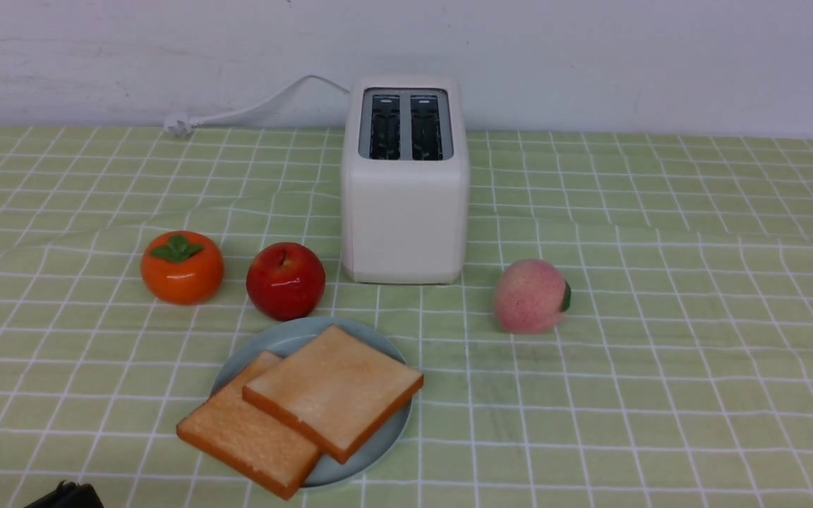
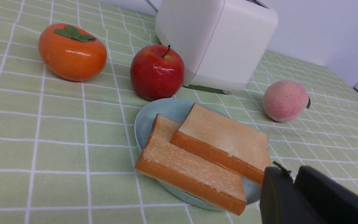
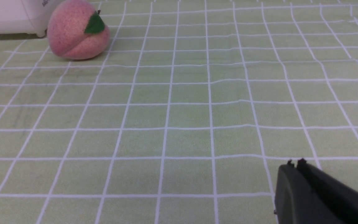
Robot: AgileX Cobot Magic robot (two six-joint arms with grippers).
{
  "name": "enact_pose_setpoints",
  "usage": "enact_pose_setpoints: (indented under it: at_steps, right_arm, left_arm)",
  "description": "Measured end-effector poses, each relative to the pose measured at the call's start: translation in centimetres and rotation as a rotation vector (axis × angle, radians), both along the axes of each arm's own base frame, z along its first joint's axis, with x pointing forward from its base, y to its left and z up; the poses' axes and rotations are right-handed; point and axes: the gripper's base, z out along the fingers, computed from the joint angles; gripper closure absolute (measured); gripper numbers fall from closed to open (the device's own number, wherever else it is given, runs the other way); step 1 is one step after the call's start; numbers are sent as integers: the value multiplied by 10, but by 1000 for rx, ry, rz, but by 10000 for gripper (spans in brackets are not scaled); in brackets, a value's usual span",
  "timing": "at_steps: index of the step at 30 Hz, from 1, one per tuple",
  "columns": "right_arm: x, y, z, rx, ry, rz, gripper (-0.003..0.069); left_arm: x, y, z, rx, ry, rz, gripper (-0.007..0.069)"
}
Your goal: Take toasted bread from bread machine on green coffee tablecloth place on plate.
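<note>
Two toast slices (image 1: pixel 293 416) lie overlapped on the plate (image 1: pixel 385 451), ahead and rightward of the nearer left gripper (image 2: pixel 292 174) — empty, its gap unclear; the right gripper (image 3: pixel 294 166) is closed, empty. Likely only retreat remains — away from the bread.
</note>
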Motion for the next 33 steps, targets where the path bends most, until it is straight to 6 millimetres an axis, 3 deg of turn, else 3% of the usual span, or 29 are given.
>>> enact_pose_setpoints:
  at_steps: [4,8,13,17,21,25,33]
  right_arm:
    - [0,0,0,0,0,0,656]
    - [0,0,0,0,0,0,653]
    - [0,0,0,-1,0,0,648]
    - [0,0,0,-1,0,0,645]
    - [0,0,0,-1,0,0,641]
    - [0,0,0,-1,0,0,637]
    - [0,0,0,0,-1,0,626]
  left_arm:
    - [-3,-7,0,98,-38,-97,635]
    - [-4,-10,3,197,-71,-163,638]
    - [0,-1,17,214,-69,-29,638]
    - [0,12,10,194,34,145,638]
    - [-7,20,6,183,28,246,638]
    - [-14,20,-4,162,-22,262,638]
    - [-18,19,-18,158,103,242,638]
